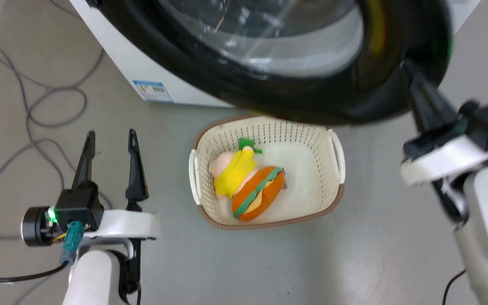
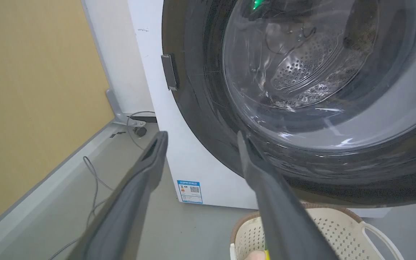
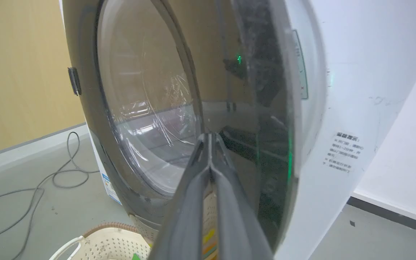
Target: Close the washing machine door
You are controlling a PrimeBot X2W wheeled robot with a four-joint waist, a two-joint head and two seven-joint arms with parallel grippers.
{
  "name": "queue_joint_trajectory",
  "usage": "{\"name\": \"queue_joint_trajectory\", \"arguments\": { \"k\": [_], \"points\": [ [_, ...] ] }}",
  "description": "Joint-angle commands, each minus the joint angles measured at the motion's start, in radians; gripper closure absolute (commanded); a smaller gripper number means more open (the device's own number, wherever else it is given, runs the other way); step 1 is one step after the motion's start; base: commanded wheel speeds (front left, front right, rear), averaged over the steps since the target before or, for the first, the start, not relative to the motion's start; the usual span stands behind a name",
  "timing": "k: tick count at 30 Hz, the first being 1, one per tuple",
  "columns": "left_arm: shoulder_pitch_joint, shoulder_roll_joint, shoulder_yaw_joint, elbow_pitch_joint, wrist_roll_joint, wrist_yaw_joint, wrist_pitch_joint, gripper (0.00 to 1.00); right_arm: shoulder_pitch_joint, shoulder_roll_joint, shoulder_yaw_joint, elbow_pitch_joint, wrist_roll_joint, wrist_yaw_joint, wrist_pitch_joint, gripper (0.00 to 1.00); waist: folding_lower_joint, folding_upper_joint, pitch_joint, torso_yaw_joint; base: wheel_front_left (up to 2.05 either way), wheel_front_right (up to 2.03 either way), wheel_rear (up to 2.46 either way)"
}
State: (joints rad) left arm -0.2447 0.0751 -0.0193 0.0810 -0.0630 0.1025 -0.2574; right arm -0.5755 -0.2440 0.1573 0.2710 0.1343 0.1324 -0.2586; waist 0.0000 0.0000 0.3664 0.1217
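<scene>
Now you're seeing a blue-and-white sticker (image 1: 153, 91), print unreadable, on the white washing machine (image 1: 117, 51). Its glossy black-rimmed door (image 1: 295, 91) is standing open, out from the front. Your right gripper (image 3: 211, 136), fingers pinched together, is touching its rim; your left gripper (image 1: 111, 135) is hanging spread, empty.
</scene>
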Motion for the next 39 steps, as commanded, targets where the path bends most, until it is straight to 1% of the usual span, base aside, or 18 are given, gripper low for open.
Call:
{"name": "queue_joint_trajectory", "arguments": {
  "k": [1,8,15,23,27,33,36,39],
  "points": [
    [-0.017,-0.003,-0.001,-0.006,0.004,-0.002,-0.004,0.00,-0.030,-0.011,-0.007,0.018,-0.007,-0.002,-0.003,1.00,0.0000,0.0000,0.023,0.004,0.00,0.00,0.00],
    [-0.054,-0.012,-0.001,-0.016,0.003,-0.007,-0.004,0.00,-0.192,-0.045,-0.010,0.141,-0.018,-0.002,-0.003,1.00,0.0000,0.0000,0.078,0.009,0.00,0.00,0.00],
    [-0.065,-0.018,0.002,-0.021,0.003,-0.008,-0.004,0.00,-0.310,-0.057,0.003,0.258,-0.028,-0.002,-0.003,1.00,0.0000,0.0000,0.107,0.003,0.00,0.00,0.00],
    [-0.077,-0.022,0.002,-0.023,0.000,-0.008,-0.004,0.00,-0.398,-0.069,-0.047,0.357,-0.069,-0.002,-0.003,1.00,0.0000,0.0000,0.120,0.008,0.00,0.00,0.00],
    [-0.076,-0.023,0.004,-0.023,0.001,-0.007,-0.004,0.00,-0.409,-0.070,-0.073,0.371,-0.089,-0.002,-0.003,1.00,0.0000,0.0000,0.119,0.008,0.00,0.00,0.00],
    [-0.066,-0.023,0.013,-0.017,0.003,-0.006,-0.004,0.00,-0.382,-0.053,-0.110,0.361,-0.102,-0.002,-0.003,1.00,0.0000,0.0000,0.094,-0.005,0.00,0.00,0.00],
    [-0.057,-0.024,0.017,-0.010,0.007,-0.008,-0.004,0.00,-0.344,-0.041,-0.117,0.328,-0.099,-0.002,-0.003,1.00,0.0000,0.0000,0.065,-0.015,0.00,0.00,0.00],
    [-0.041,-0.024,0.022,0.000,0.012,-0.008,-0.004,0.00,-0.277,-0.034,-0.139,0.254,-0.095,-0.002,-0.003,1.00,0.0000,0.0000,0.025,-0.027,0.00,0.00,0.00]
  ]
}}
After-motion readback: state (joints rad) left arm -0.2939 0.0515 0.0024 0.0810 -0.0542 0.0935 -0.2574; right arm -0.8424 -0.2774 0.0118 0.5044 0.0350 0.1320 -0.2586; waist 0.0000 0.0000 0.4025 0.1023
